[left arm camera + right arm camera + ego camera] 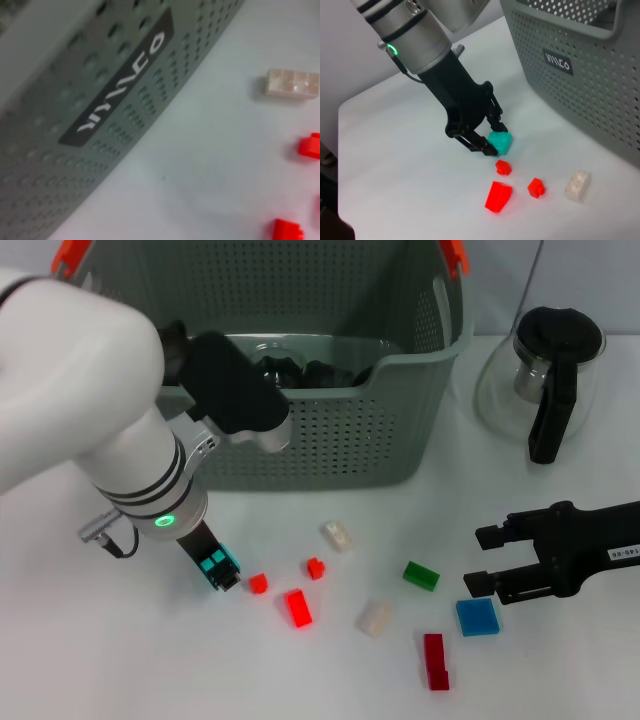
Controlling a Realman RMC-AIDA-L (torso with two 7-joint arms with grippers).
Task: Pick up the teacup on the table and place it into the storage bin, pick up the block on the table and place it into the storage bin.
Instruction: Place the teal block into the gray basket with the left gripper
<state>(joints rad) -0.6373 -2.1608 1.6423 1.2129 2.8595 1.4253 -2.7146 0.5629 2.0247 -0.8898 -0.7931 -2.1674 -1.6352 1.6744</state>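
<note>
Here the left gripper [222,570] clamps a teal block [217,564] lying flat.

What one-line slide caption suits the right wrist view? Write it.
Left gripper closed on a teal block beside the bin.

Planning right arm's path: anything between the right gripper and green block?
Head view: only bare table between the right gripper and green block.

Storage bin [330,445]: matt perforated plastic. Carafe [540,375]: clear glossy glass. Table [100,640]: smooth white.
</note>
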